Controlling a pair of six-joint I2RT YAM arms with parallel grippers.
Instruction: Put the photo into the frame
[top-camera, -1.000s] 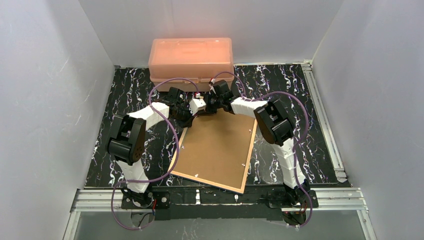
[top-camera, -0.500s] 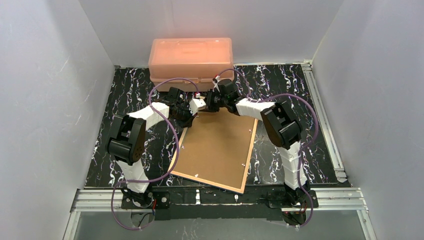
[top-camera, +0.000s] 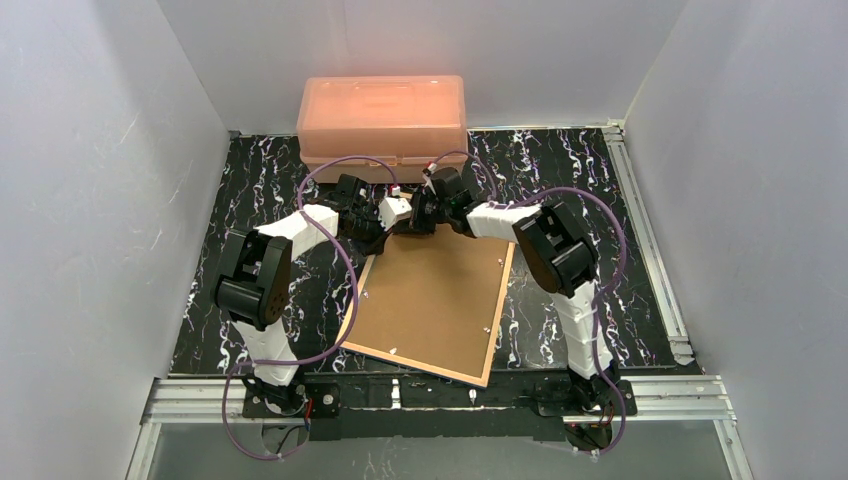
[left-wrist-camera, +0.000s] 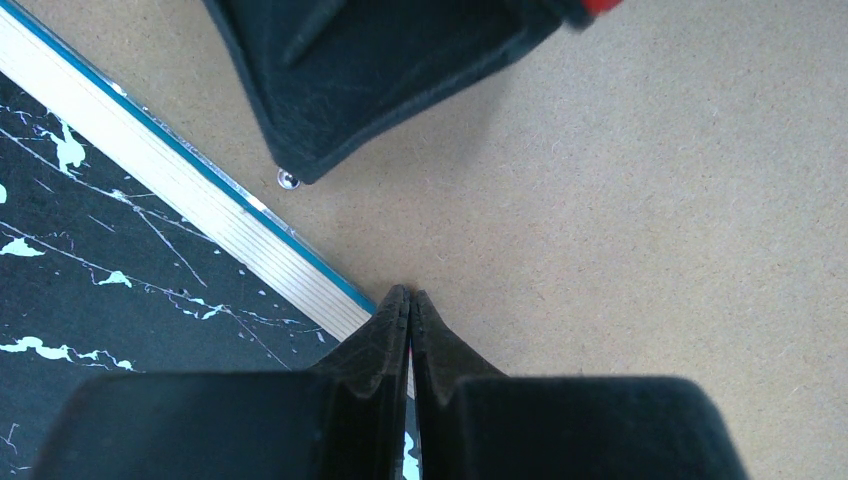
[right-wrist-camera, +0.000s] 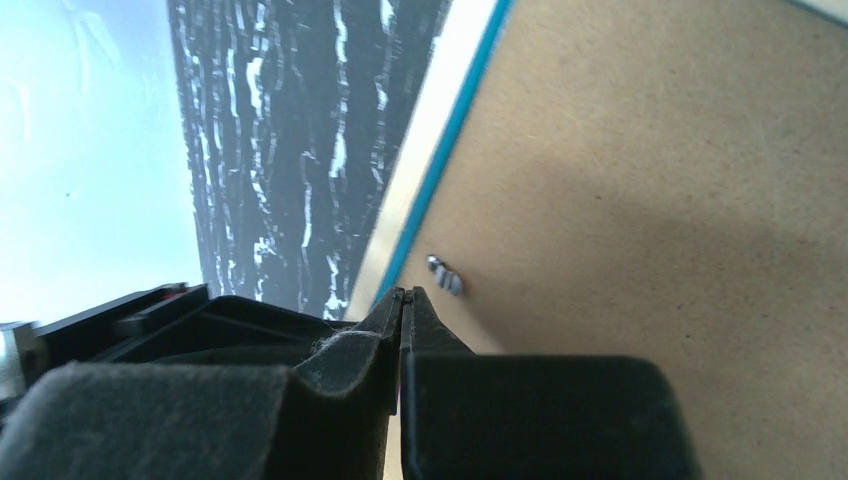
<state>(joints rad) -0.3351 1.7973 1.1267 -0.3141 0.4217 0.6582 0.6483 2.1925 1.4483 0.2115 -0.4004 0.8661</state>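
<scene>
The frame (top-camera: 430, 300) lies face down on the marbled table, its brown fibreboard backing up, with tan wood edges and a thin blue line at the rim. Both grippers meet at its far left corner. My left gripper (top-camera: 388, 224) is shut, its tips (left-wrist-camera: 410, 296) at the backing just inside the wooden edge (left-wrist-camera: 200, 200). My right gripper (top-camera: 416, 218) is shut, its tips (right-wrist-camera: 403, 292) right beside a small metal tab (right-wrist-camera: 445, 275) on the backing (right-wrist-camera: 650, 200). That tab (left-wrist-camera: 288, 180) also shows in the left wrist view, under the right gripper's black body (left-wrist-camera: 380, 60). The photo is hidden.
A salmon-pink plastic box (top-camera: 380, 110) stands at the back wall, just behind both grippers. Grey walls close the table on three sides. Purple cables loop over both arms. Metal rails run along the right and near edges.
My right arm swung its wrist slightly right, then back left, staying at the frame's far left corner. The left arm and the frame have not moved.
</scene>
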